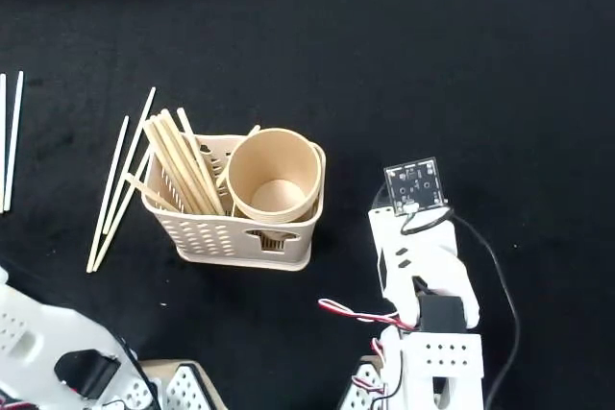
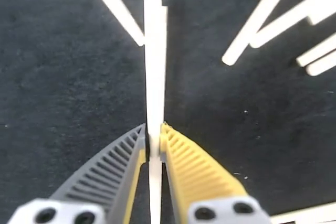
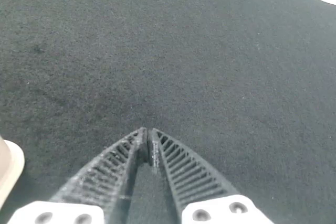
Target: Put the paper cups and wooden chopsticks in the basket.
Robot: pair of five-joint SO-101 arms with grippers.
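A beige slotted basket (image 1: 231,233) stands mid-table. It holds a paper cup (image 1: 274,176) and a bundle of wooden chopsticks (image 1: 183,160) leaning to one side. Loose chopsticks (image 1: 117,184) lie on the black cloth just left of the basket, and two more (image 1: 10,136) lie at the far left edge. My left gripper (image 2: 154,127) is shut on a pale chopstick (image 2: 155,66) that sticks out ahead of its fingertips, with other chopsticks (image 2: 260,22) lying around it. My right gripper (image 3: 147,131) is shut on nothing above bare cloth.
The right arm (image 1: 423,276) sits right of the basket, its wrist camera board (image 1: 414,185) facing up. Part of the left arm (image 1: 58,357) shows at the lower left corner. A beige edge (image 3: 8,166) shows in the right wrist view.
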